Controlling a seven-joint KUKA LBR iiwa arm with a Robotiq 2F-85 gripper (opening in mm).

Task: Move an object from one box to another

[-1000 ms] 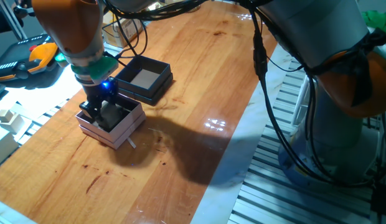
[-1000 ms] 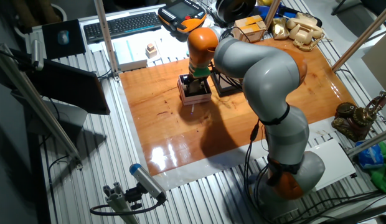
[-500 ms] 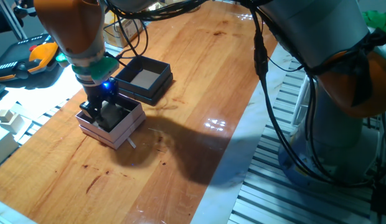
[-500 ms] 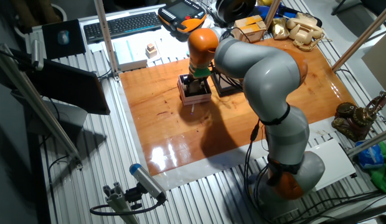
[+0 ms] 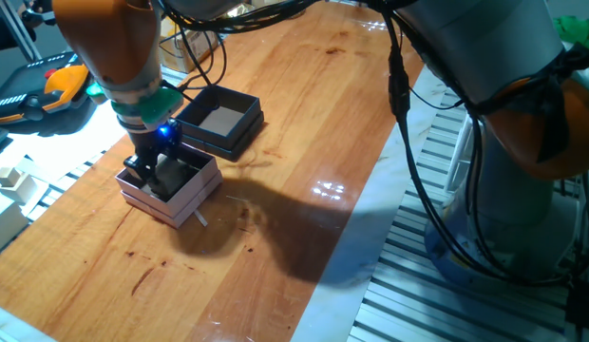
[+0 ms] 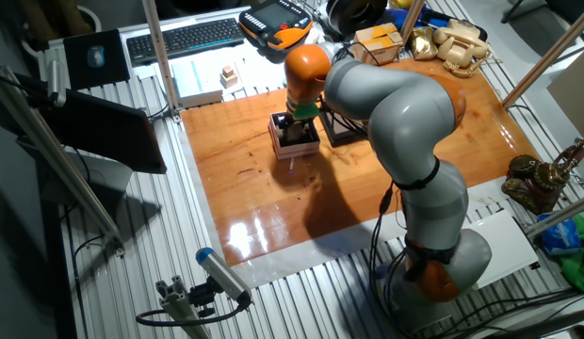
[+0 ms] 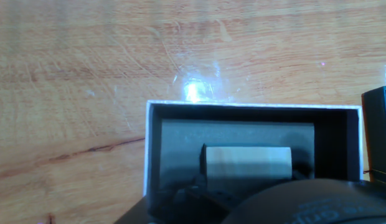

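The pale pink box (image 5: 192, 193) sits on the wooden table, left of the black box (image 5: 239, 99), whose pale floor is bare. My gripper (image 5: 148, 174) reaches down into the pink box; it also shows in the other fixed view (image 6: 294, 123). In the hand view the small beige wooden cube (image 7: 246, 163) rests inside the pink box (image 7: 243, 107) on its dark floor, right in front of my hand's dark body. The fingers are hidden, so I cannot tell whether they hold the cube. A corner of the black box (image 7: 376, 134) shows at the right edge.
A pair of pale wooden blocks (image 5: 11, 179) lies off the table's left edge on the slatted bench. A keyboard (image 6: 184, 38), a teach pendant (image 6: 278, 19) and small boxes (image 6: 381, 40) lie behind the table. The arm's large grey body (image 6: 405, 141) overhangs the table's right side.
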